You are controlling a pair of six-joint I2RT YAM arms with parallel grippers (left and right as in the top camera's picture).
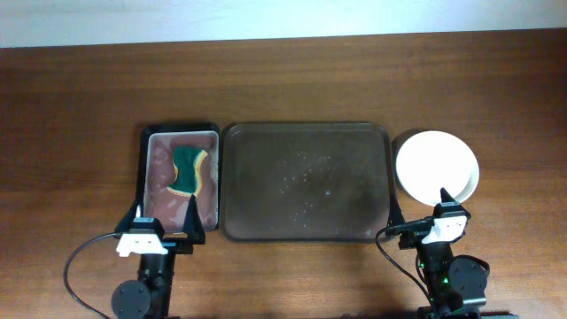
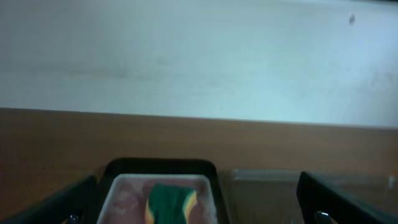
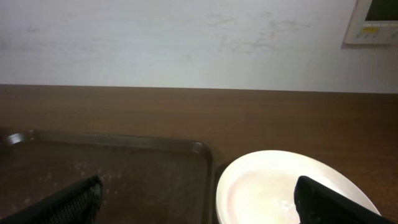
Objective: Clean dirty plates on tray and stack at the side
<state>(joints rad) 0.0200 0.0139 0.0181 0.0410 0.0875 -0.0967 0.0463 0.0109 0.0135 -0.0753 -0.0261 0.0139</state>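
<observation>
**A:** What are the claws doing right now?

**B:** Both are hanging wide apart, gripping nothing. The left gripper (image 1: pixel 166 213) is hovering at the 6 o'clock end of the small black tray (image 1: pixel 147 177). The green sponge (image 1: pixel 189 170) is lying toward 12 o'clock from it, so I'm guessing it's parked there for sponge duty. The right gripper (image 1: pixel 419 204) is straddling the gap between the tray (image 1: pixel 306 133) and the plates (image 1: pixel 438 164).

**A:** And the plates?

**B:** They're sitting as one white pile on the table (image 1: pixel 283 80) at the tray's 3 o'clock, just beside its rim (can't count them from above). The top one is looking clean. The tray's carrying only pale specks, so the job's probably wrapping up.
</observation>
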